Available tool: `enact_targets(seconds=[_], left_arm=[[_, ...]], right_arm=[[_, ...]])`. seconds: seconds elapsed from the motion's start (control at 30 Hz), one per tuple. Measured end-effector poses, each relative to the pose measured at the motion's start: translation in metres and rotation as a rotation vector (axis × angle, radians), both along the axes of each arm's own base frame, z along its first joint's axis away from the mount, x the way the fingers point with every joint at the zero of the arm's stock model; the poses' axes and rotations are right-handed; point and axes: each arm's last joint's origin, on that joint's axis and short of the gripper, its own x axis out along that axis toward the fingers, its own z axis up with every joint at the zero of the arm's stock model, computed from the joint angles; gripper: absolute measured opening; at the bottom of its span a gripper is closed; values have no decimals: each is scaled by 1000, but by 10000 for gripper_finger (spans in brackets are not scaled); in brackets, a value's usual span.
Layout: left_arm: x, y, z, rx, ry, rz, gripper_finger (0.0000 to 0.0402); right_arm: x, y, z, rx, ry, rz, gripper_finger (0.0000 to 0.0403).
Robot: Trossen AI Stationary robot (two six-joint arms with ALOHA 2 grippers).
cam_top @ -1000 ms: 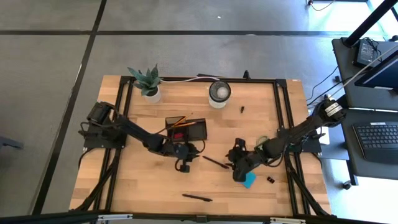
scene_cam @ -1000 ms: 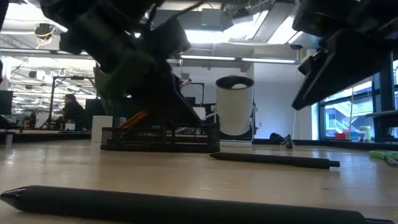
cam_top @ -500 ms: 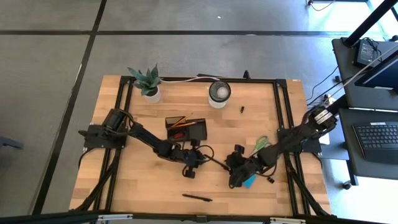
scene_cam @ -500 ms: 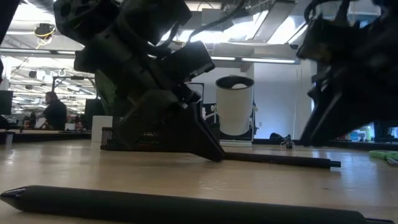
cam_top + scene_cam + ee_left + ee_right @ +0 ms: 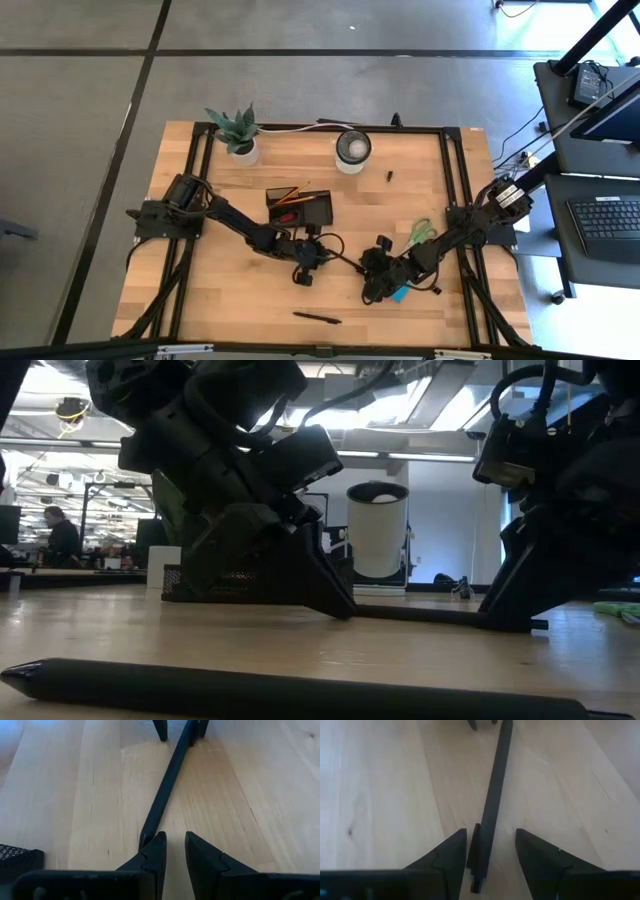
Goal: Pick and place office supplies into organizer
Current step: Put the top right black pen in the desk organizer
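Observation:
A black pen (image 5: 345, 259) lies flat on the wooden table between my two grippers. My left gripper (image 5: 175, 840) stands at the pen's left end, its fingers a narrow gap apart with nothing between them; that end lies beside one finger, outside the gap. My right gripper (image 5: 490, 840) is open over the pen's right end (image 5: 479, 870), one finger on either side, apart from it. Both sets of fingertips reach down to the tabletop in the low view. The black organizer (image 5: 298, 207), with orange pencils in it, stands behind the left gripper. My left gripper slants down from the table's left, its fingertips at the tabletop. The pen's left end (image 5: 144, 839) lies close against the outer side of one finger (image 5: 156, 851). I cannot tell whether they touch.
A second black pen (image 5: 315, 318) lies near the front edge. Green scissors (image 5: 420, 232) and a blue sticky pad (image 5: 400, 294) lie by the right arm. At the back stand a white-rimmed cup (image 5: 352, 148) and a potted plant (image 5: 237, 132), with a small black clip (image 5: 390, 176) nearby.
My left gripper has gone from beside the organizer toward the table's right and down to the pen's left end, then kept still. My right gripper has sunk to the table and rolled, coming over the pen's right end. The pen has not moved.

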Motion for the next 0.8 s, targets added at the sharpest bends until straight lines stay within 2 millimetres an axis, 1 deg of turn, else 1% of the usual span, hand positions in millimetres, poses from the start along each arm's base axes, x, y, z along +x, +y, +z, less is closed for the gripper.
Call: enact_targets(seconds=[0.3, 0.5, 0.8], left_arm=[[-1, 0, 20, -6, -51, 7, 65], [-1, 2, 20, 3, -52, 11, 65], [-1, 2, 20, -4, -51, 18, 65]], right_arm=[[0, 0, 2, -29, 80, 13, 109], [-1, 0, 2, -53, 122, 88, 81], [0, -2, 2, -44, 137, 89, 46]])
